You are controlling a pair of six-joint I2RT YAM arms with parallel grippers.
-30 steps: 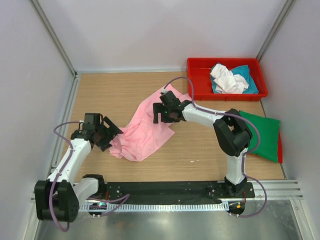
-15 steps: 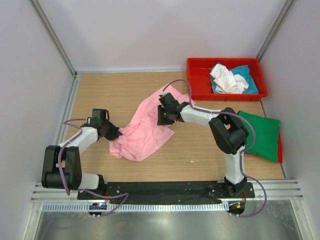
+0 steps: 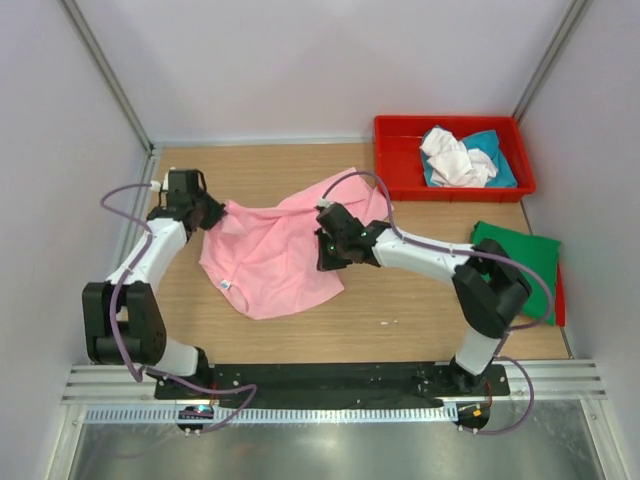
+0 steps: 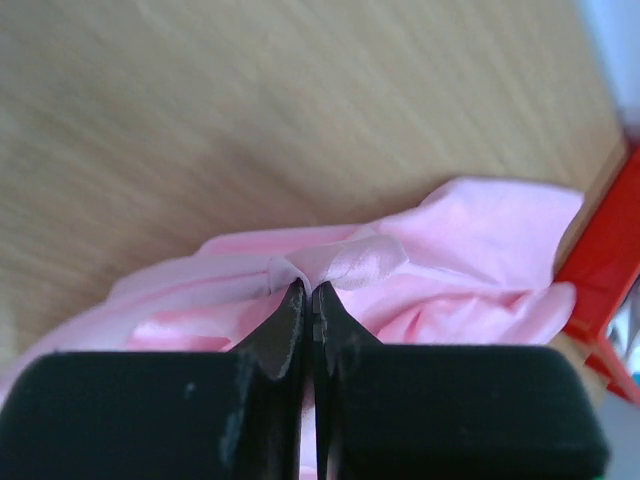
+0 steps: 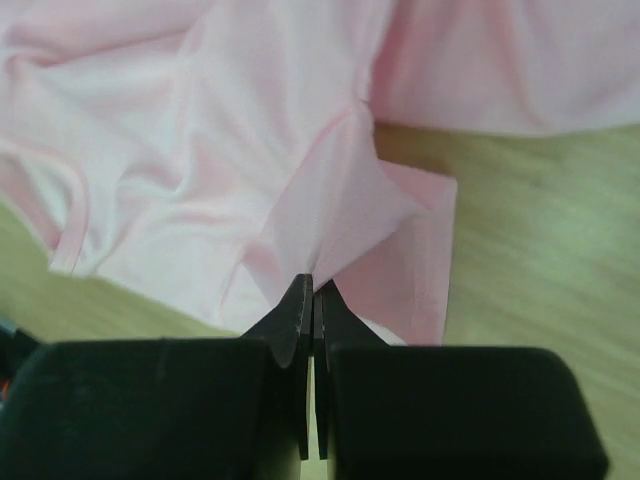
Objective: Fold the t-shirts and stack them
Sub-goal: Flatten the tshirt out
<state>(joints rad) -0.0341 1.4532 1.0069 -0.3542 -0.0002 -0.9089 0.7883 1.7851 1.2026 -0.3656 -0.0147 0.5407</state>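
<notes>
Pink t-shirt [image 3: 270, 262] lies on the tabletop [image 3: 400, 300], left of the red tray [image 3: 450, 192]. Right gripper [image 3: 328, 242] pinches its tray-side edge, and left gripper [image 3: 211, 213] is clamped on the far corner. The cloth's long axis runs across the line between them.

The left arm [image 3: 150, 255] rises from its base at the near left and stretches its white forearm away toward the far left, with the wrist turned inward. The left gripper [image 3: 207, 213] points to the right. In the wrist view its black fingers [image 4: 285, 320] are pressed together, with a fold of the pink shirt [image 3: 265, 255] pinched at their tips. The right arm [image 3: 430, 258] bends at a raised elbow on the right side, and its forearm runs leftward to the middle. The right gripper [image 3: 328, 245] points left and down, its fingers [image 5: 290, 310] likewise closed tight on a pinch of the same shirt.
</notes>
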